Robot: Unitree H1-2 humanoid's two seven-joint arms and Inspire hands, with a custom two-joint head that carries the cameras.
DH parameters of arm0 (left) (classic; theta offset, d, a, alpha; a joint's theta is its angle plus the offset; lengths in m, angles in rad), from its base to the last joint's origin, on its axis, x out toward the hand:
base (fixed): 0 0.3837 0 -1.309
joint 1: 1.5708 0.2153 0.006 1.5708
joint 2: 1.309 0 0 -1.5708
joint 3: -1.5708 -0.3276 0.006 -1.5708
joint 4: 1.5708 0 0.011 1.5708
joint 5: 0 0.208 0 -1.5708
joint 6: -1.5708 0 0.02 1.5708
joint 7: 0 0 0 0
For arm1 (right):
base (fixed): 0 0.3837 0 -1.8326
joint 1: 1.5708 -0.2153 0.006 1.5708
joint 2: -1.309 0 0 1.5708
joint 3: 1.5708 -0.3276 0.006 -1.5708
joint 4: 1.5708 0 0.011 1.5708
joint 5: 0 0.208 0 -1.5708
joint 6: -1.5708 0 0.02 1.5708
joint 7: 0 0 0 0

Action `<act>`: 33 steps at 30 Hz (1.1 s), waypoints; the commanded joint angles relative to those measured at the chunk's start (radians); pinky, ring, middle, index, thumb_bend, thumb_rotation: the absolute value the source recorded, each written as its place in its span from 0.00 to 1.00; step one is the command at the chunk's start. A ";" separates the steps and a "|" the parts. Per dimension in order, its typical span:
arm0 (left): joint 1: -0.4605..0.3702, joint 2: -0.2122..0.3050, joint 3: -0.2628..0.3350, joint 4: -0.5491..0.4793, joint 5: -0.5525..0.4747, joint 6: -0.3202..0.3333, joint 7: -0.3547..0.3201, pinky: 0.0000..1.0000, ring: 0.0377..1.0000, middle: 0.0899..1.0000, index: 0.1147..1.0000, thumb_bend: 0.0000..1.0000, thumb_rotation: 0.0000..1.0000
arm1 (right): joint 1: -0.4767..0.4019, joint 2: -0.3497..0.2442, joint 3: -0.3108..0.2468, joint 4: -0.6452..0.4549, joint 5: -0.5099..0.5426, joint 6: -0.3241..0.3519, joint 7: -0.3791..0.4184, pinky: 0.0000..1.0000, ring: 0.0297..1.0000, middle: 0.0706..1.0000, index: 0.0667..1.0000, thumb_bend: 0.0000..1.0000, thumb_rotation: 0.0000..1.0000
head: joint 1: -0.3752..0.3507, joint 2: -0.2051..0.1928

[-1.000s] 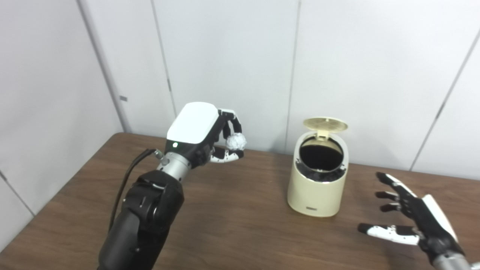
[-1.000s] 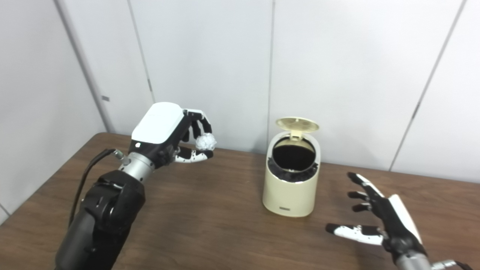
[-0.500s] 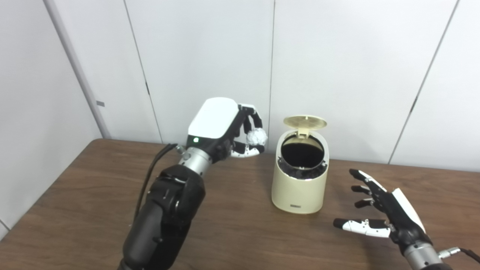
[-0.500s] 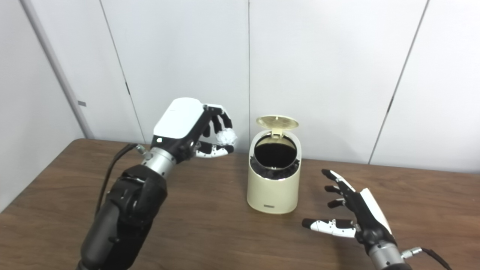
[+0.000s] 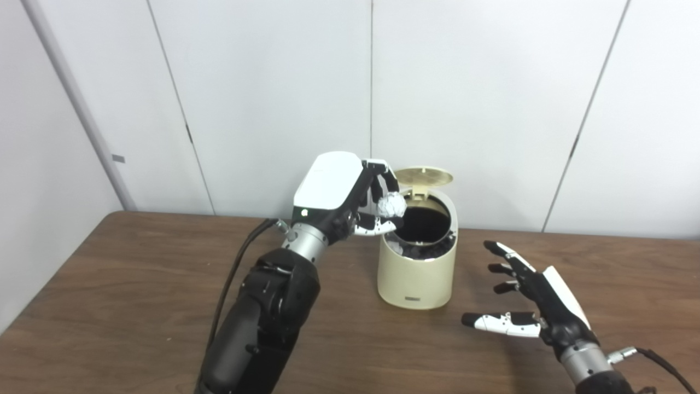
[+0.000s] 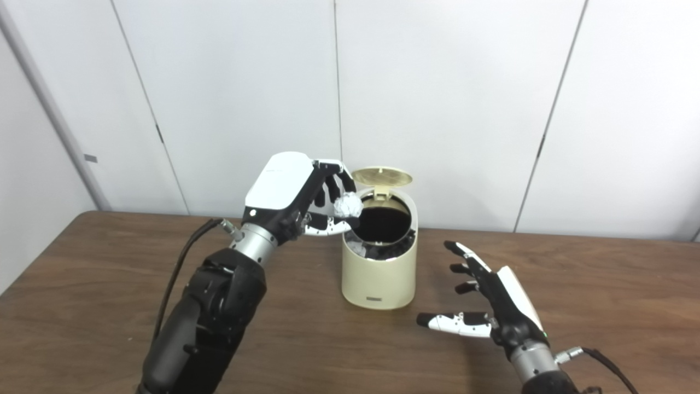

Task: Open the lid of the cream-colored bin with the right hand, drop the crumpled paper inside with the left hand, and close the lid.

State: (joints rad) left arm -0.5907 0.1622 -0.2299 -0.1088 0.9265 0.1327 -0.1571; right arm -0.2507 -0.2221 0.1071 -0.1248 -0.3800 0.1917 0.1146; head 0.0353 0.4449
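Since the frame a second before, the left hand [image 5: 342,194] had carried the paper [image 5: 391,206] rightward from well clear of the bin [image 5: 418,273] to its left rim; the camera had also swung, so the whole scene sat differently in view.

In the left eye view, the left hand's fingers were clamped on the paper, a small white crumpled ball pinched between fingertips and thumb, held in the air at the left edge of the bin's dark mouth. The bin stood upright on the table [image 5: 126,295] near the wall [image 5: 492,98], its lid [image 5: 423,176] tipped up and back on the rear hinge. The right hand [image 5: 533,301] hovered low over the table to the right of the bin, apart from it, fingers spread and holding nothing.

In the right eye view, the paper [image 6: 348,206] showed against the left part of the bin's [image 6: 377,276] opening, gripped by the left hand [image 6: 295,191]. A glossy dark band on the rim showed a pale reflection of the hand and paper. The lid [image 6: 381,176] stood open. The right hand [image 6: 495,303] lay open with its thumb pointing left toward the bin's base, not touching it.
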 commanded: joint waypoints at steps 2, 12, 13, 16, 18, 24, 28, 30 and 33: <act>-0.068 -0.007 -0.007 0.011 -0.004 -0.027 0.056 0.28 0.32 0.40 0.48 0.49 0.00 | -0.039 0.003 -0.005 -0.019 -0.004 -0.032 -0.025 0.66 0.82 0.91 0.89 0.73 0.28 | -0.002 0.000; -0.079 -0.033 -0.059 0.138 0.009 -0.073 0.181 0.26 0.34 0.41 0.45 0.50 0.00 | -0.039 -0.002 -0.003 -0.019 -0.018 -0.043 -0.030 0.63 0.81 0.91 0.89 0.74 0.31 | -0.017 0.005; -0.080 -0.036 -0.064 0.154 0.009 -0.082 0.197 0.27 0.33 0.40 0.46 0.50 0.00 | -0.039 -0.002 -0.004 -0.021 -0.018 -0.039 -0.029 0.63 0.81 0.91 0.89 0.74 0.31 | -0.017 0.005; -0.088 -0.031 -0.089 0.215 0.022 -0.123 0.261 0.26 0.31 0.40 0.47 0.49 0.00 | -0.036 -0.001 -0.007 -0.029 -0.018 -0.030 -0.027 0.64 0.81 0.91 0.89 0.74 0.31 | -0.017 0.007; -0.097 -0.021 -0.114 0.260 0.051 -0.149 0.313 0.28 0.31 0.40 0.48 0.49 0.00 | -0.034 -0.001 -0.010 -0.034 -0.015 -0.026 -0.024 0.64 0.81 0.91 0.89 0.73 0.31 | -0.018 0.009; -0.129 0.008 -0.169 0.371 0.118 -0.191 0.446 0.31 0.35 0.39 0.46 0.50 0.00 | -0.031 -0.004 -0.014 -0.026 -0.005 -0.045 -0.027 0.64 0.81 0.91 0.89 0.73 0.29 | -0.017 0.010; -0.139 0.014 -0.184 0.396 0.141 -0.184 0.469 0.36 0.35 0.39 0.47 0.50 0.00 | -0.029 -0.005 -0.011 -0.029 -0.011 -0.039 -0.028 0.64 0.81 0.91 0.89 0.73 0.31 | -0.013 0.014; -0.141 0.013 -0.185 0.405 0.141 -0.184 0.474 0.35 0.35 0.39 0.47 0.50 0.00 | -0.028 -0.006 -0.012 -0.030 -0.007 -0.042 -0.026 0.64 0.81 0.91 0.89 0.73 0.30 | -0.016 0.016; -0.142 0.013 -0.188 0.414 0.139 -0.182 0.482 0.34 0.35 0.38 0.47 0.50 0.00 | -0.026 -0.008 -0.011 -0.035 -0.007 -0.038 -0.023 0.64 0.81 0.91 0.89 0.73 0.29 | -0.015 0.016</act>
State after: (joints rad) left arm -0.6854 0.1713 -0.4199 0.3121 1.0590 -0.0515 0.3002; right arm -0.2526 -0.2234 0.1029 -0.1250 -0.3868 0.1882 0.1097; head 0.0184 0.4602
